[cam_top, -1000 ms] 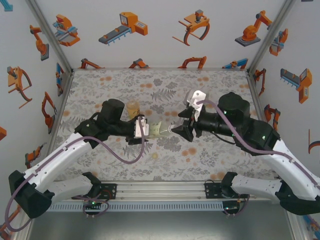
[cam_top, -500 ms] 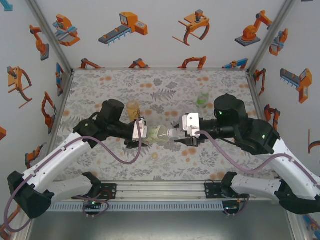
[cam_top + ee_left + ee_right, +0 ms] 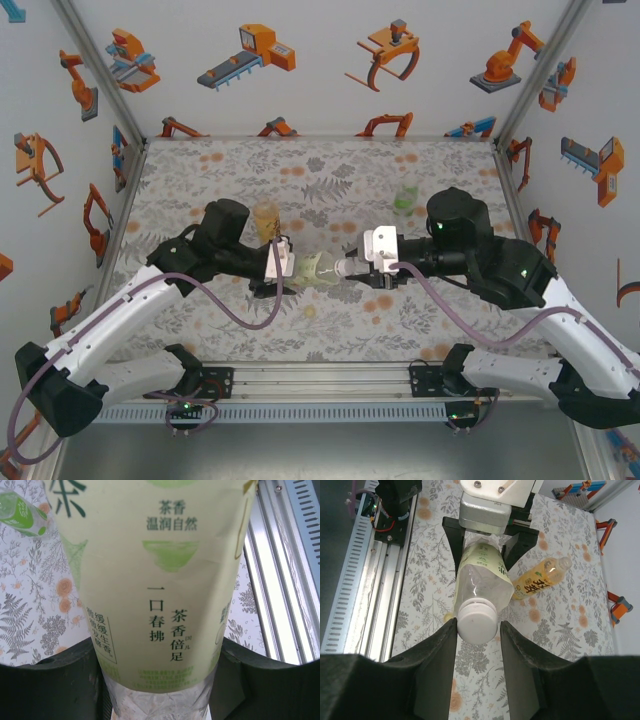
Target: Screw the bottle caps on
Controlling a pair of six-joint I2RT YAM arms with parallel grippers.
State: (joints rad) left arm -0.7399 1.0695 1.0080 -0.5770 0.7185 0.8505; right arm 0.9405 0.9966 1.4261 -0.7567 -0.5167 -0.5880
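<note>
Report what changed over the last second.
The right tool rolled its wrist and slid back toward the robot's base, closing in around the small white plastic screw cap of the pale yellowish clear plastic bottle; whether it grips yet is unclear. The left tool stays clamped on that bottle; the amber plastic bottle has not moved.

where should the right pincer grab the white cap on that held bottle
Pinch the white cap across its round side wall, coming in along the neck axis: the pale bottle lies sideways in the left pincer, cap toward the right pincer.
</note>
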